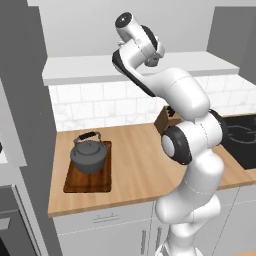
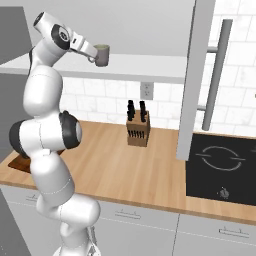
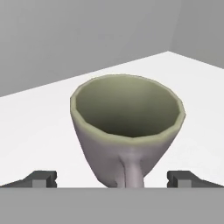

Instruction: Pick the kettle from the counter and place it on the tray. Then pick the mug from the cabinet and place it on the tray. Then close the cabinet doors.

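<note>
1. Gripper [image 2: 91, 54] is up at the white shelf [image 3: 39, 131], jaws wide apart either side of the mug [image 2: 102, 55] handle
2. Kettle [image 1: 89, 154] sits on tray [image 1: 88, 183], left on counter [image 1: 135, 160]

One kettle [image 1: 89, 154] sits on one tray [image 1: 88, 180]. One mug [image 2: 102, 55] is up by the shelf [image 3: 35, 131]. One knife block [image 2: 138, 127] stands on the tabletop [image 2: 130, 170]. There is one hob [image 2: 222, 167], one wall socket [image 2: 146, 90], and one open door [image 2: 196, 80] with one bar handle [image 2: 216, 75].
</note>
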